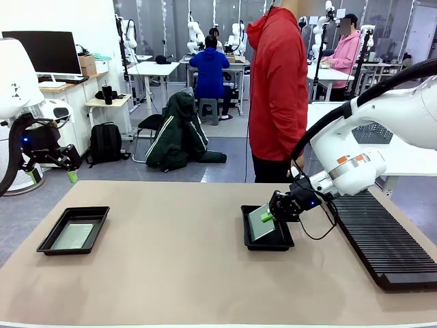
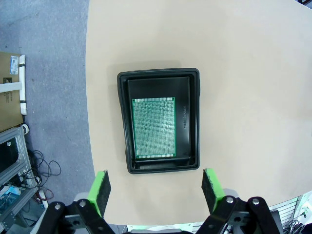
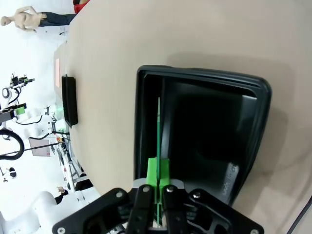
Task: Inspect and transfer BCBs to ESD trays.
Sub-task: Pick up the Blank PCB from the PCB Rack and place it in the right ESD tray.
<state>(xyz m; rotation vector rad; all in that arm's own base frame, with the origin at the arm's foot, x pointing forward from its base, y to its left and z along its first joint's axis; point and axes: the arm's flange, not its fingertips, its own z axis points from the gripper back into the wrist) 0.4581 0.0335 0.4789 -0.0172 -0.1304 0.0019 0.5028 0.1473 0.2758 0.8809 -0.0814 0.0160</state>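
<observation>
My right gripper (image 1: 268,216) is shut on a pale green BCB (image 1: 259,223), holding it tilted over the right ESD tray (image 1: 281,240). In the right wrist view the BCB (image 3: 158,131) shows edge-on between the green pads (image 3: 152,171), above the tray (image 3: 214,141). A second BCB (image 1: 72,236) lies flat in the left ESD tray (image 1: 52,236). My left gripper (image 1: 71,177) hangs high past the table's left edge, open. From its wrist view the left gripper (image 2: 155,187) looks down on that tray (image 2: 193,122) with its BCB (image 2: 154,127).
A long black ribbed rack (image 1: 382,239) lies along the table's right side. A person in a red hoodie (image 1: 276,82) stands at the far edge behind the right tray. The table's middle (image 1: 177,239) is bare tan surface.
</observation>
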